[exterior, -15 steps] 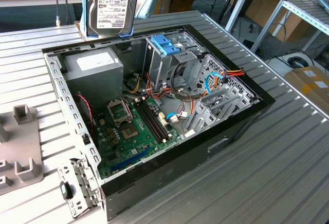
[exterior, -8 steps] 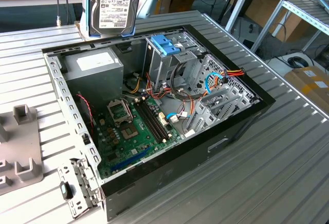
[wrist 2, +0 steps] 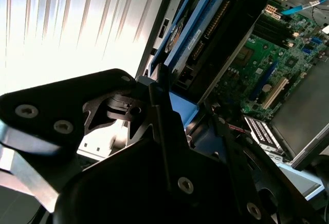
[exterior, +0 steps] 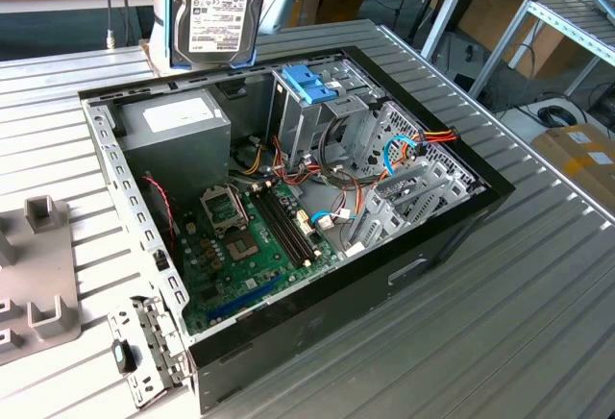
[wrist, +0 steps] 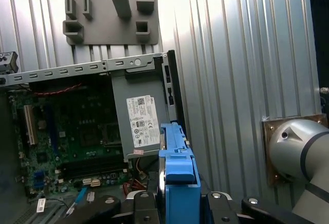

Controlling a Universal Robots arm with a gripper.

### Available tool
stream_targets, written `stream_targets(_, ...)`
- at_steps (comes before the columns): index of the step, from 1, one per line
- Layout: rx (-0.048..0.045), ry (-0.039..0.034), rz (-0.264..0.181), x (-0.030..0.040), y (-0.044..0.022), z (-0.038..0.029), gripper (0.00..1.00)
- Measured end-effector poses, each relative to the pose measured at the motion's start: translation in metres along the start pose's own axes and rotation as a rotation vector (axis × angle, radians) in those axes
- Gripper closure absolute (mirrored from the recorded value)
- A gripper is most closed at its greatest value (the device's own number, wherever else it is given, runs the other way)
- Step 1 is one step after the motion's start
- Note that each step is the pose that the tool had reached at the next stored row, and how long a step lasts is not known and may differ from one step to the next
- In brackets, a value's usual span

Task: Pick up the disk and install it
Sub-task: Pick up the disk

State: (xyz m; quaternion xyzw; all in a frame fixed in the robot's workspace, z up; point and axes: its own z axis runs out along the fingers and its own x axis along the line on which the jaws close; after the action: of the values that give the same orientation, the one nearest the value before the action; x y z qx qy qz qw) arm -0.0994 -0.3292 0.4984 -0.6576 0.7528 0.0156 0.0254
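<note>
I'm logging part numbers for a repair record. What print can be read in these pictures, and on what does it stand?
White label on the disk: black print, too small to read.
Sticker on the grey metal box: too small to read.
Green board: no readable print.

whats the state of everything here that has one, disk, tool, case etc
disk: held in the air, upright, label facing the exterior view, not yet in the case
tool: shut on the disk's blue frame
computer case: lying on its side, open, board exposed
power supply: seated in a corner of the case
blue latch: on its metal cage inside the case
</note>
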Motion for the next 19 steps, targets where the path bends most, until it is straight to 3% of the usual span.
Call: stream_targets(19, 0.0000, 0.0000, 0.000, -0.0014, -0.0104, 0.0002, 0.63)
